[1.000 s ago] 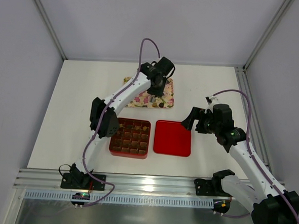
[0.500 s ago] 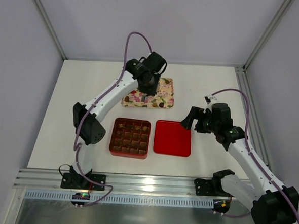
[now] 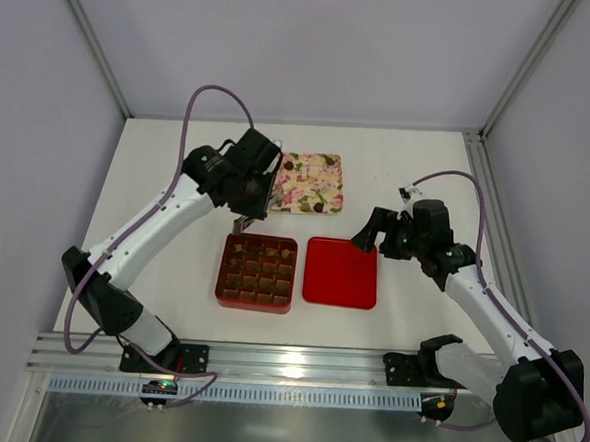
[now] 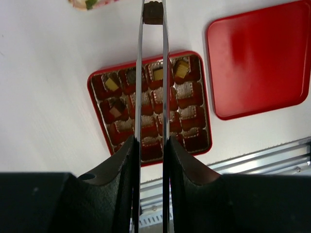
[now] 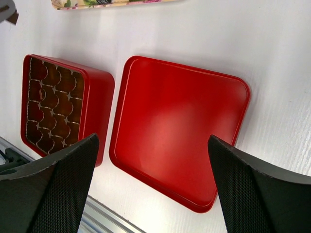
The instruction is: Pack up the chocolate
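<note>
My left gripper (image 3: 242, 221) is shut on a dark-brown chocolate (image 4: 152, 13), pinched at the tips of its long thin fingers (image 4: 140, 73). It hangs high above the far edge of the square red box (image 3: 257, 273), near its back left corner. The box (image 4: 150, 103) has a grid of paper cups, and several in the far rows hold chocolates (image 4: 181, 68). My right gripper (image 3: 366, 235) is open and empty, above the right side of the flat red lid (image 3: 341, 272). The lid also shows in the right wrist view (image 5: 177, 128).
The cream floral tray (image 3: 307, 185) lies behind the box and lid with a few chocolate pieces (image 3: 290, 166) on it. The box and lid lie side by side, almost touching. A metal rail (image 3: 286, 366) runs along the near table edge.
My left arm has swung left and nearer, from over the floral tray to the box's far edge, carrying the chocolate. The right arm has barely moved.
</note>
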Motion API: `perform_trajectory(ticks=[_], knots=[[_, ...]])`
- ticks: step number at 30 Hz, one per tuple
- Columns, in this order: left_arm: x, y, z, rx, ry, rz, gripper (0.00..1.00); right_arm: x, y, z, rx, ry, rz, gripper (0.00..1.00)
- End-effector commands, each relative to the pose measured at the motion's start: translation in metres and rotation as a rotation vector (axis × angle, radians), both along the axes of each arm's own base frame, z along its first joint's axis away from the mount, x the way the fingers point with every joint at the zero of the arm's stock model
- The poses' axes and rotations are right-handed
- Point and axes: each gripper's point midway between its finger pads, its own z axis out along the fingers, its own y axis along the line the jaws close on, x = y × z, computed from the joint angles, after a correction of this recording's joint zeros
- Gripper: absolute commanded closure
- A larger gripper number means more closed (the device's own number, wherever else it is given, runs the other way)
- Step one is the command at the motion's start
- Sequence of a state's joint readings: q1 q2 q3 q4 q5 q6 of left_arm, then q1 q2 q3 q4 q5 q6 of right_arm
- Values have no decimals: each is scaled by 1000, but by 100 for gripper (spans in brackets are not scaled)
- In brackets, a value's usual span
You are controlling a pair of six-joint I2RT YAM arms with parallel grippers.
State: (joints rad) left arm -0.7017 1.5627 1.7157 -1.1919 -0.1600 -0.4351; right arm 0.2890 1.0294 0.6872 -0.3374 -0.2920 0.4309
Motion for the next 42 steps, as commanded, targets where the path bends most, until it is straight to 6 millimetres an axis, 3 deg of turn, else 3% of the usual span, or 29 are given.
perform_trajectory(ticks=[1,2,7,8,10,15,26,42], knots=[[-22,14,15,-56,-28,18,71,13,10,20,53,-62,11,7],[-29,20,6,-43,-10,21,71,15,11,19,55,-59,11,7],[-60,41,3,-72,-1,43,70,16,15,15,55,-45,15,8],[-66,46,-8,-58,22,49,70,16,16,14,55,-46,16,8],[-74,51,-9,-81,19,61,70,16,17,13,54,-41,14,8],[-92,60,-34,-76,63,66,69,14,20,8,48,-28,15,8],[-102,56,-55,-97,93,52,67,12,22,4,38,-19,14,8],[-106,55,-62,-80,113,57,63,11,21,3,40,-21,14,8]])
